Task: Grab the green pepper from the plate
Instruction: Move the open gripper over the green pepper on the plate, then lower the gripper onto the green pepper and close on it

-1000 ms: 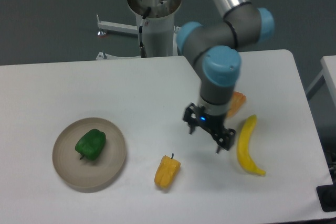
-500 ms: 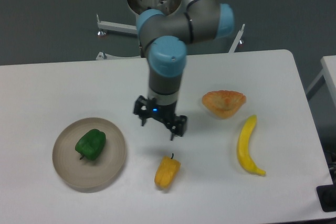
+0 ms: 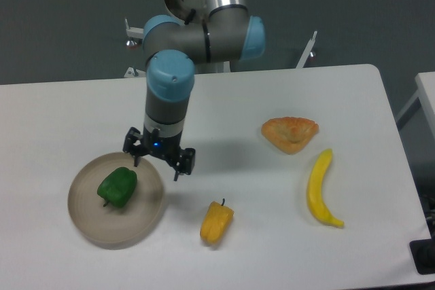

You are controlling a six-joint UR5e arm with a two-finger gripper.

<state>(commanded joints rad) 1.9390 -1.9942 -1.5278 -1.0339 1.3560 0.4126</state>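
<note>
The white table carries everything, and the arm leans down over its left half. On the left sits the plate, with the green pepper lying near its centre, long axis running roughly upper right to lower left, stem end at the lower left though hard to make out. The gripper hangs above the plate's upper right rim, its fingers spread apart and empty. A banana, an orange piece of food and a yellow pepper lie further right.

Green pepper unobstructed above; yellow pepper well apart
</note>
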